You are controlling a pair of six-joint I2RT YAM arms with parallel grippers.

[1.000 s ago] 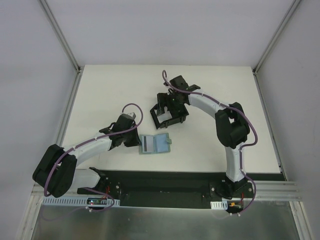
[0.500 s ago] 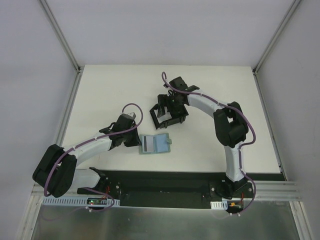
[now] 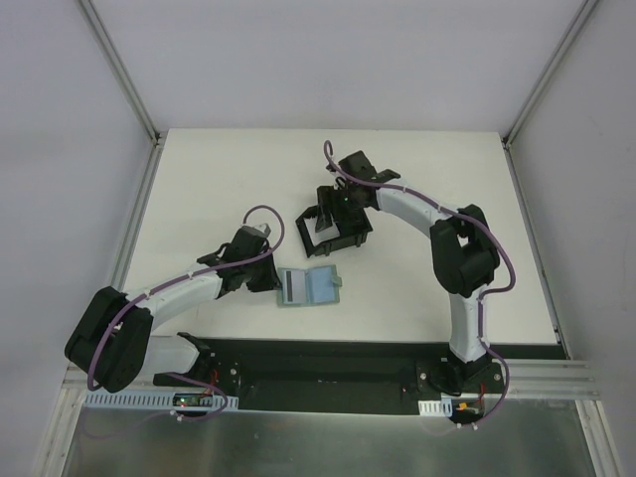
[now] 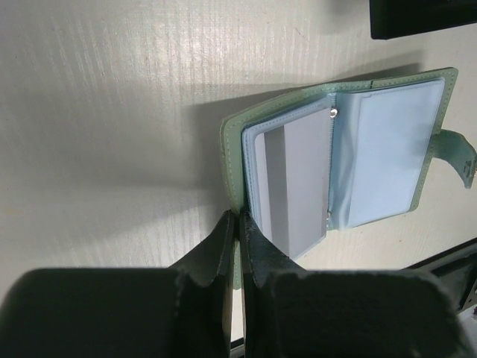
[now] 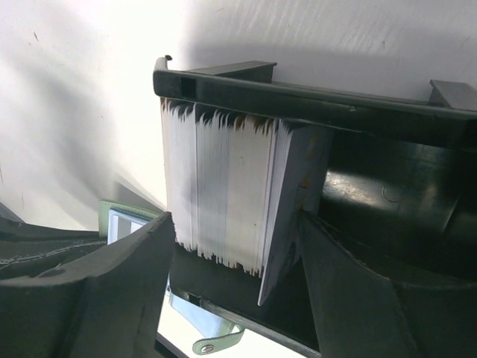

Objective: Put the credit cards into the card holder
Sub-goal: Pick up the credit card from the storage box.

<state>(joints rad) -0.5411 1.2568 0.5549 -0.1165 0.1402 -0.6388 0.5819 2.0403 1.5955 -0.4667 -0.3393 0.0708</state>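
Note:
The card holder [image 3: 350, 237] is a black open-topped box at mid-table, its rim [image 5: 298, 86] filling the right wrist view. A thick stack of white cards [image 5: 223, 186] stands on edge inside it, the rightmost card leaning. My right gripper [image 5: 235, 224] straddles that stack, jaws still apart, a finger close against each side. The credit cards lie in an open grey-green case [image 4: 237, 142]: a whitish-grey one with a dark stripe [image 4: 294, 186] on its left half, a light blue sleeve [image 4: 391, 149] on its right. My left gripper [image 4: 238, 220] is shut on the case's near left edge.
The case [image 3: 308, 286] lies just in front of the box, its snap tab [image 4: 458, 153] sticking out to the right. A black base plate [image 3: 328, 358] runs along the table's near edge. Frame posts and white walls surround the table.
The right gripper's jaws have narrowed around the stack of cards, and the black box has shifted slightly left. The left arm and the case have not moved.

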